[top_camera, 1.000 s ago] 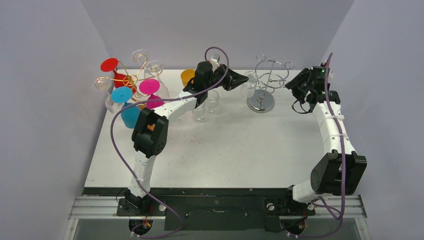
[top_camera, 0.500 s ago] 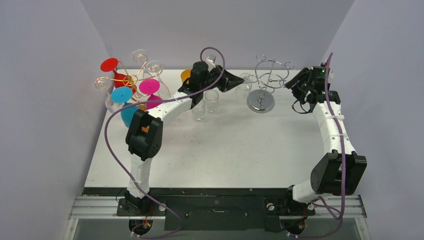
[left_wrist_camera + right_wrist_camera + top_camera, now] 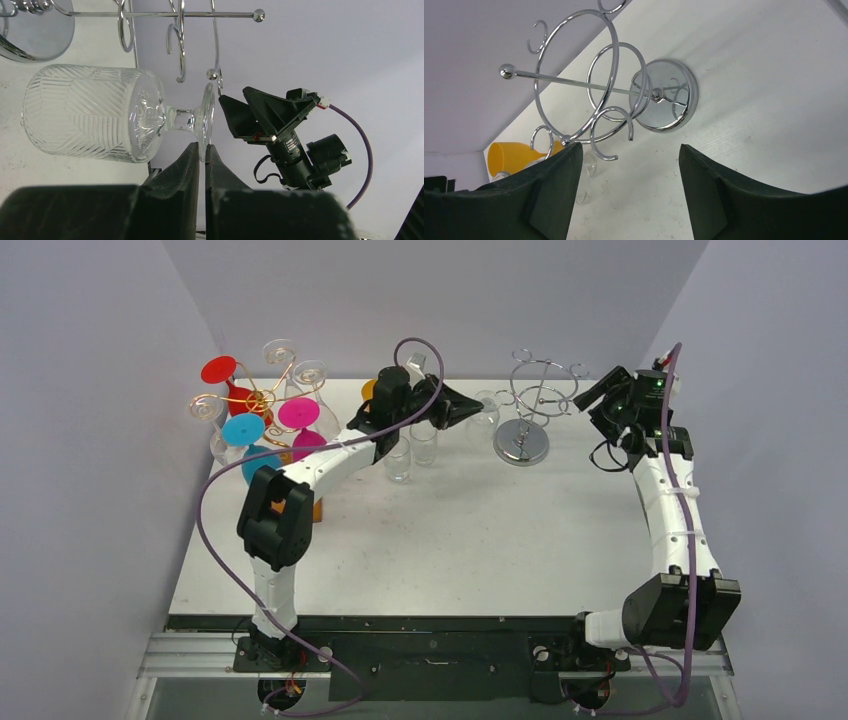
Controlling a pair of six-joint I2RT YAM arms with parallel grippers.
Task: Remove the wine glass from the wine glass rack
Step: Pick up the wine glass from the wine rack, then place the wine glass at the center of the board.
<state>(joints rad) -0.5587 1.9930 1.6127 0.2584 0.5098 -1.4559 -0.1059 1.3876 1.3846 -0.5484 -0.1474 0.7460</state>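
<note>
**Finding 1: left arm.** Over the last second the left arm has drawn back from the rack towards the left side of the surface, and the glass has come with it. The left gripper is clamped narrow on the rim of the glass's foot. The wrist view shows the thin edge pinched between the two fingertips.

**Finding 2: position of the glass.** It is in the air, not on the surface, with its bowl hanging below the foot. It sits just left of the rack's outer hooks. In the wrist view the ball end of one hook lies just beside the top of the foot. Whether the two touch cannot be told from that view.

**Finding 3: right arm.** The right gripper has stayed beside the rack and spread. Its jaws now stand wide with nothing between them, and the rack shows in the gap.

**Assessment.** The glass does not appear to be on a hook yet, so the hanging itself looks still to be done. What remains, by my judgement, is to hang the glass on a hook. The pinch on the foot's rim is slender and the heavy bowl hangs from it. The tumblers stand under the arm's line of retreat, so care is needed there.
</note>
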